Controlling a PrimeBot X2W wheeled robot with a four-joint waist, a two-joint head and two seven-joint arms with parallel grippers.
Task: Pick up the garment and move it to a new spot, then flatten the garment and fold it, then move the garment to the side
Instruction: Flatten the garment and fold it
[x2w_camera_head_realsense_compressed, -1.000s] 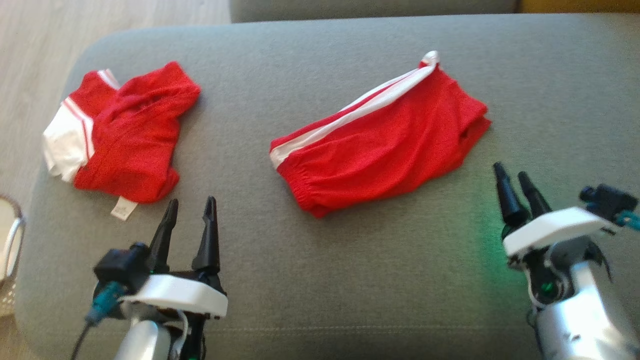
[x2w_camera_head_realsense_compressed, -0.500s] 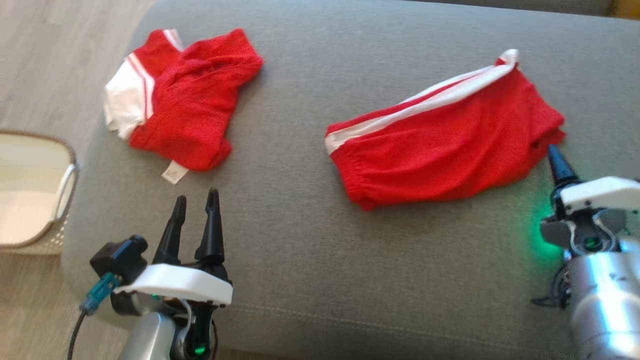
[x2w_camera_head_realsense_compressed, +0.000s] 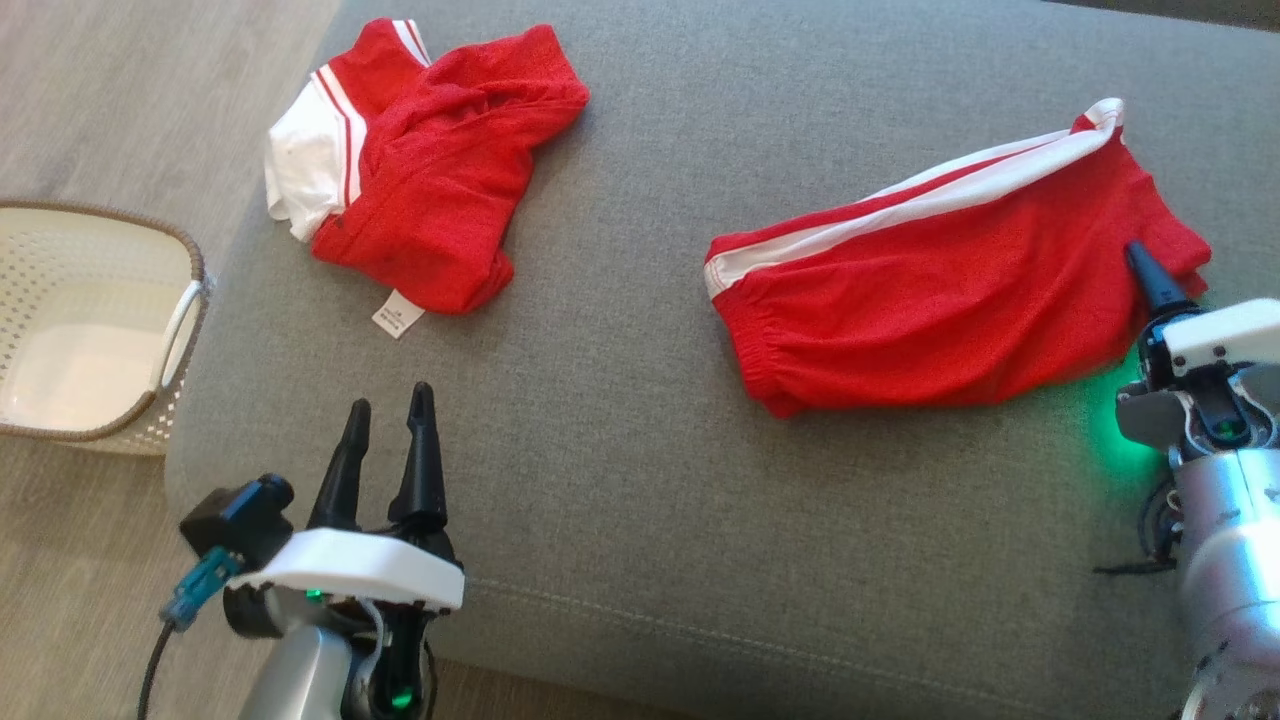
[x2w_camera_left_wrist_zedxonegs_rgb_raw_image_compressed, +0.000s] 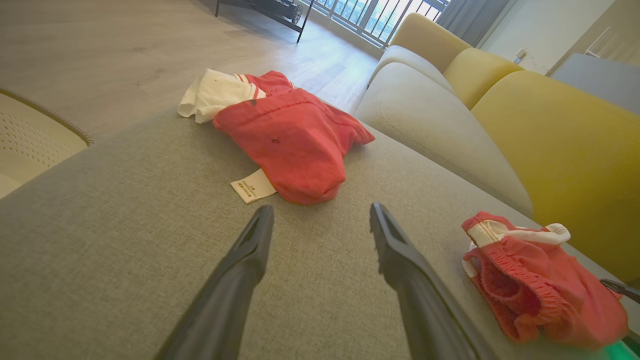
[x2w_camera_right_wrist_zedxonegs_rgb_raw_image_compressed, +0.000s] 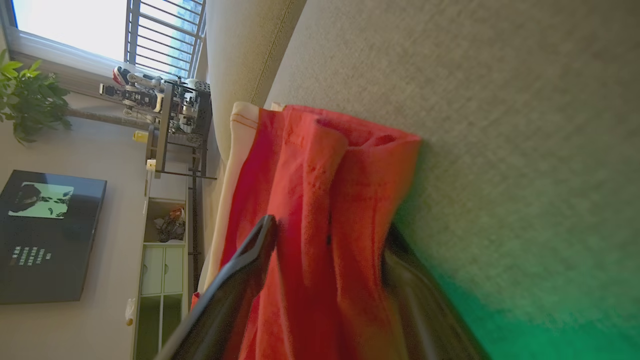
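Red shorts (x2w_camera_head_realsense_compressed: 940, 290) flat on the grey seat cushion (x2w_camera_head_realsense_compressed: 640, 470); right pincer (x2w_camera_head_realsense_compressed: 1150, 275) open wide across their right edge.
The shorts lie on the right half of the cushion, white side stripe along the far edge, elastic waistband toward the centre. In the right wrist view the shorts (x2w_camera_right_wrist_zedxonegs_rgb_raw_image_compressed: 320, 190) pass between the two fingers of the right pincer (x2w_camera_right_wrist_zedxonegs_rgb_raw_image_compressed: 330, 227): one finger lies over the cloth and the other sits at the fabric's outer edge, partly covered by it, with the jaws spread and not clamped. The left pincer (x2w_camera_head_realsense_compressed: 390, 400) hangs over bare cushion near the front edge, fingers apart, holding nothing. A second red-and-white garment (x2w_camera_head_realsense_compressed: 440, 210) lies bunched at the far left corner, well apart. A pale basket (x2w_camera_head_realsense_compressed: 190, 290) stands on the floor beside the cushion.
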